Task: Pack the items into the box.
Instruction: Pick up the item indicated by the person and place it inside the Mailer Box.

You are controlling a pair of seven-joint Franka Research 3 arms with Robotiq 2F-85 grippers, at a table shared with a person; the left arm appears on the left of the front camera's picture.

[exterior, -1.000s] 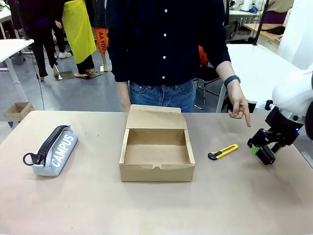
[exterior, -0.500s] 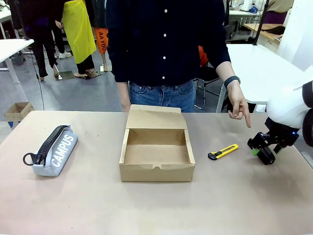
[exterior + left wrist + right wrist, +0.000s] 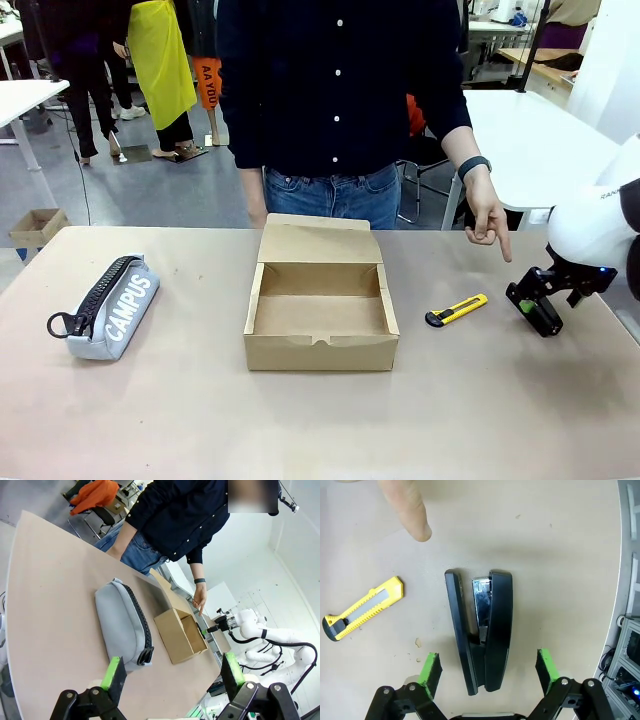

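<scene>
The robot's right hand [image 3: 488, 664] hung over a flat black object [image 3: 482, 630] near the right edge of the bench [image 3: 200, 420]. Its green-padded fingers were spread wide, one on each side of the object, and gripped nothing. The left hand [image 3: 172, 666] was spread and empty too, out by the left edge.

A brown cardboard box [image 3: 320, 300] sat open in the middle of the bench, its lid flap back towards the far edge, and it looked empty. A grey-blue pouch [image 3: 105, 308] lettered "CAMPUS" lay near the left edge. A yellow-and-black utility knife [image 3: 456, 310] lay between the box and the black object.

Likely risks: the black object lay slightly slanted and appeared to be in two hinged halves. Closing fingers might skid it aside or pinch one half only, so that it swung open when lifted. The person's finger [image 3: 407, 507] pointed down just beyond it and could be struck.

Count: one box, one pouch, one knife, one black object, two robot hands, one pointing finger.
</scene>
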